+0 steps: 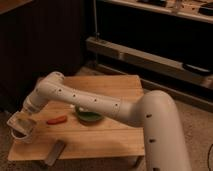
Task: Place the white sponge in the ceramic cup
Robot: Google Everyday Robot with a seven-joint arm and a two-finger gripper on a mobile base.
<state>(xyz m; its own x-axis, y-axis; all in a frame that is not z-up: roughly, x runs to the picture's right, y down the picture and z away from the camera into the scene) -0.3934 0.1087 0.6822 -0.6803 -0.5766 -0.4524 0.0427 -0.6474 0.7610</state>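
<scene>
Pincer (21, 127) hangs over the near left corner of the wooden bench (112, 137), at the end of a long white arm (90, 102) that reaches across from the bulky white base segment on the right. Whether its fingers are spread or closed, I cannot tell. A pale, roundish, light-walled shape sits in or just under the pincer; it may be the ceramic cup (24, 131), but its rim cannot be separated from the pincer's own parts. The white sponge cannot be picked out anywhere, so neither its place nor the direction of its long axis can be told.

Just right of the pincer lies a small orange-red object (56, 119), long and thin, its long axis running roughly left to right with the right end tipped slightly away from the camera. Beyond it, partly under the arm, sits the green bowl (89, 117). Near the front edge of the bench lies a grey flat bar (55, 152), its long axis slanting from near left to far right. Dark shelving (150, 55) stands behind the bench.
</scene>
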